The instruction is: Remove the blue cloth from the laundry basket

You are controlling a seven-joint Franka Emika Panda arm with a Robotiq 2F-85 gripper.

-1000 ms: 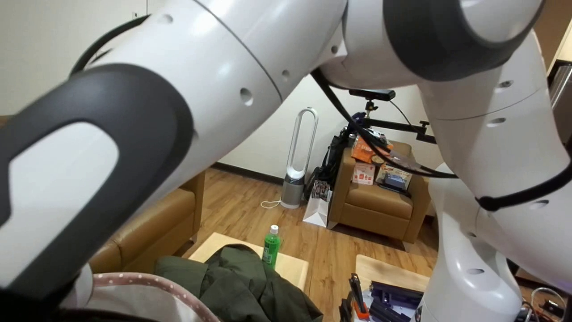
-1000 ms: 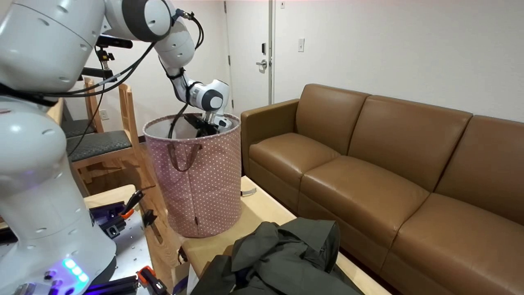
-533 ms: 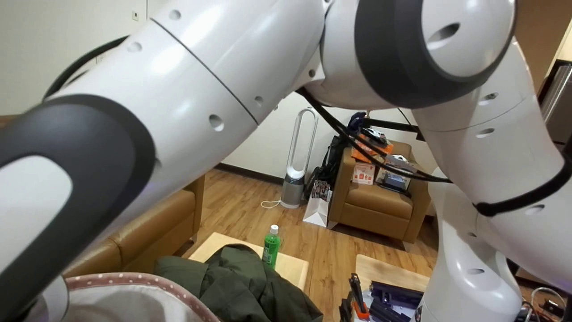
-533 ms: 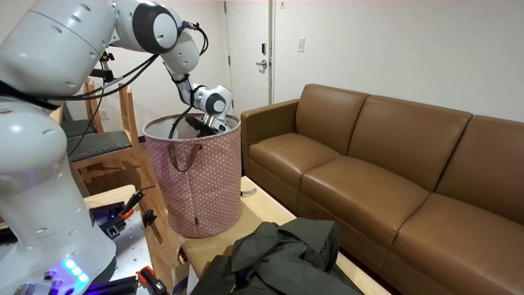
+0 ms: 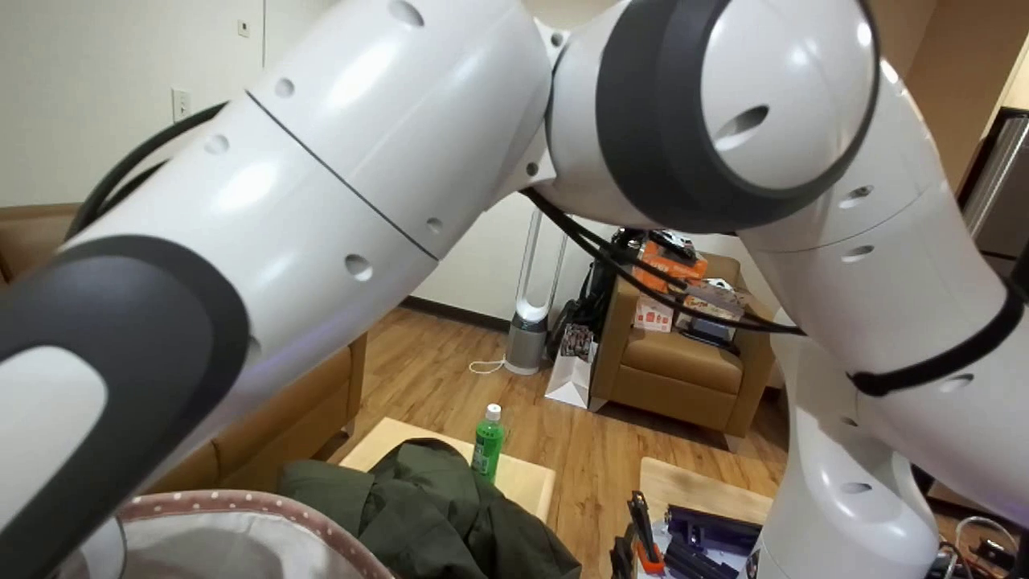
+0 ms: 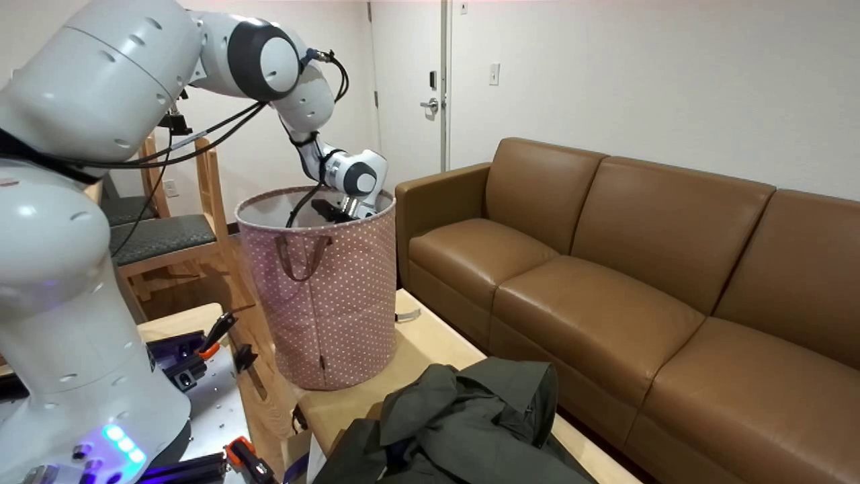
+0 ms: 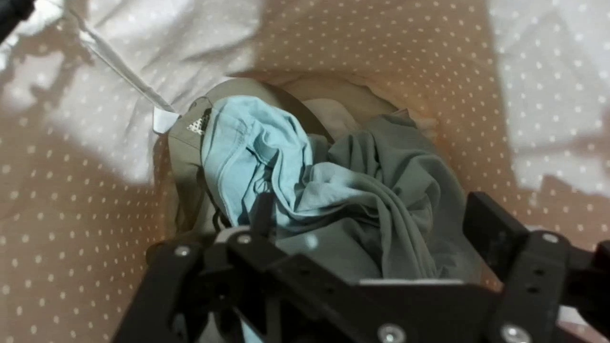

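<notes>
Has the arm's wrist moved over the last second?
Yes. In an exterior view, the wrist has dropped relative to the laundry basket and shifted toward the sofa in the picture.

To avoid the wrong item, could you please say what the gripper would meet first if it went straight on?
Probably the grey cloth, lying ahead of the open gripper in the wrist view. Depth is unclear, so it might brush the blue cloth, farther left there, first.

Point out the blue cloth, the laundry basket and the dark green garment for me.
Blue cloth (image 7: 248,147), wrist view: middle of its crumpled surface.
Laundry basket (image 6: 336,306), in an exterior view: dotted outer wall.
Dark green garment (image 6: 470,425), in an exterior view: folds near its middle.
</notes>
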